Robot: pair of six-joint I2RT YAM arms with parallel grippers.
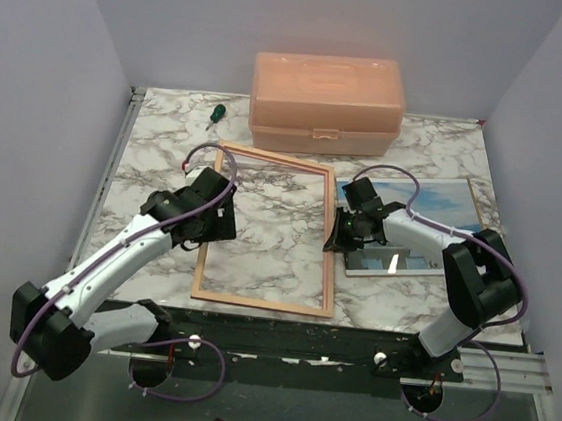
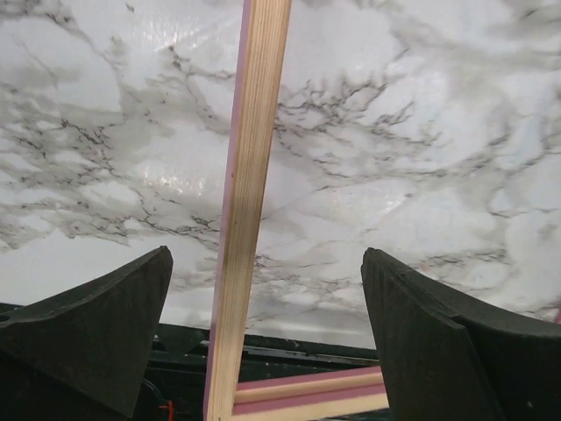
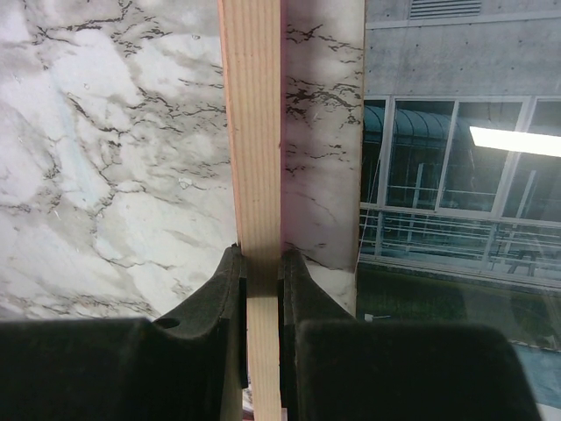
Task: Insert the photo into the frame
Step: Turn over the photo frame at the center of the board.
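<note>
The frame lies flat on the marble table, pale wood side up. My left gripper is open and straddles the frame's left bar, which runs between the jaws nearer the left finger, with pink showing along its edge. My right gripper is shut on the frame's right bar, pinched between both pads. The photo lies on the table right of the frame, partly under my right arm, blue sky showing. It also shows in the right wrist view, as a building with windows.
A peach plastic box stands at the back middle. A green-handled screwdriver lies to its left. A thin brown edge shows at the photo's right side. The table's near edge runs just below the frame's bottom bar.
</note>
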